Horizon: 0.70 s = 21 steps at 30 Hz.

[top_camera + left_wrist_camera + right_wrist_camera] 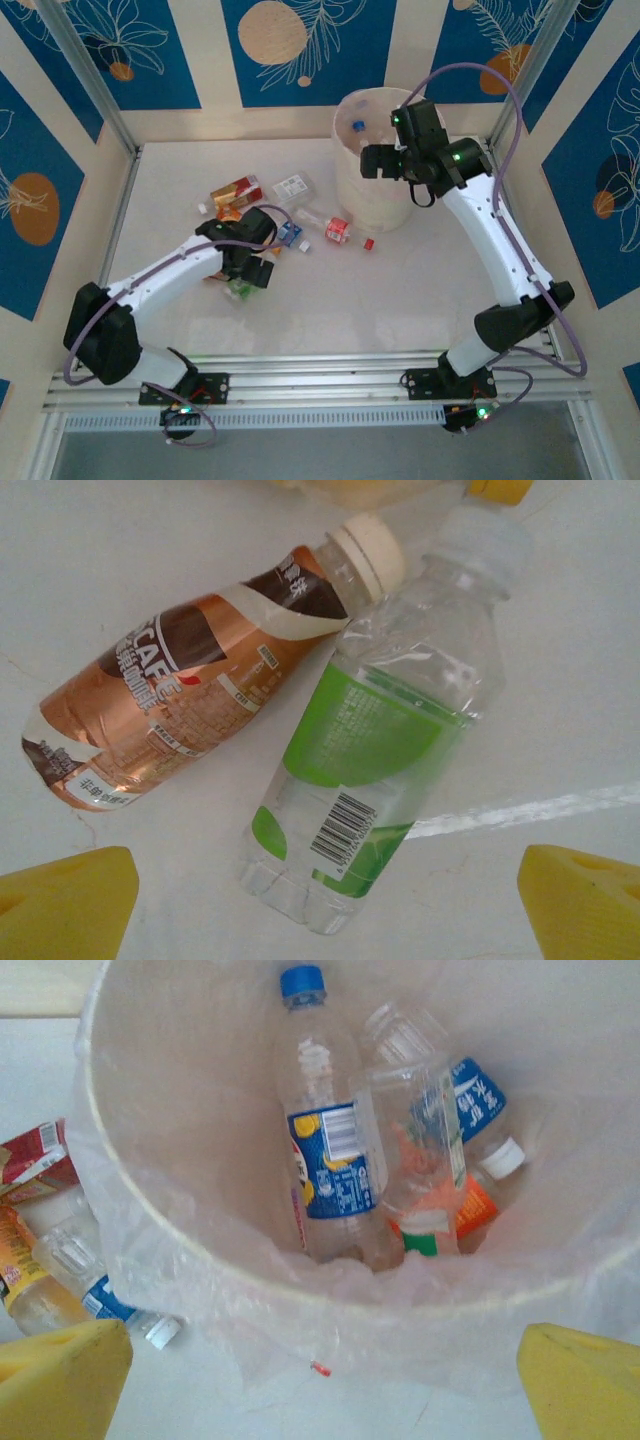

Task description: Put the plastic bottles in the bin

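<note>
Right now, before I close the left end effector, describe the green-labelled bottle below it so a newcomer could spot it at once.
From the white bin, look left to the scattered bottles, where the left end effector hangs open. Below it two bottles lie touching: yours is the clear green-labelled bottle with the clear cap, not the copper-brown bottle with the cream cap.

The white bin (372,205) is standing upright at the far side of the table (400,300), its liner holding several clear bottles (430,1160), with a blue-capped bottle (325,1130) leaning near upright. Left of the bin, a bronze-labelled bottle (180,695) and a green-labelled bottle (385,730) are lying on their sides, touching near the necks.
</note>
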Motion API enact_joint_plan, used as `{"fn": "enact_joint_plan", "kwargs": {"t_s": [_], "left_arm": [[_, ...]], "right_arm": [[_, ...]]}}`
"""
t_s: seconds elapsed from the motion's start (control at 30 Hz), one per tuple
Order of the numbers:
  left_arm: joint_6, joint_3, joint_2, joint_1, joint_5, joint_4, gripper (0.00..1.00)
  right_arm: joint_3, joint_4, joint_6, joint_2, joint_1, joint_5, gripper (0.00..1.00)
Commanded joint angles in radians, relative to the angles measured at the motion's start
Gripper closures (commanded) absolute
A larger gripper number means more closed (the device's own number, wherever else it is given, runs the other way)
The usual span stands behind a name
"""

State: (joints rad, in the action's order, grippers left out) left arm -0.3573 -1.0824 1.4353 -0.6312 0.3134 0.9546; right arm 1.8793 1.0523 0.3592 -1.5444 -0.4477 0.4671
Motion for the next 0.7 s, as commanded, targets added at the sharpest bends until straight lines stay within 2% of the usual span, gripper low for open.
{"fn": "enact_joint_plan", "kwargs": {"t_s": [0.0,0.67], "left_arm": [[0.023,0.016,0.030,0.018,-0.026,0.013,0.02],[0.069,0.085,0.177,0.039,-0.115,-0.099,0.05]], "right_arm": [[-0.044,-0.028,0.054,0.056,-0.009,0.031,0.01],[-0.102,-0.080,0.073,0.092,-0.017,0.033,0.01]]}}
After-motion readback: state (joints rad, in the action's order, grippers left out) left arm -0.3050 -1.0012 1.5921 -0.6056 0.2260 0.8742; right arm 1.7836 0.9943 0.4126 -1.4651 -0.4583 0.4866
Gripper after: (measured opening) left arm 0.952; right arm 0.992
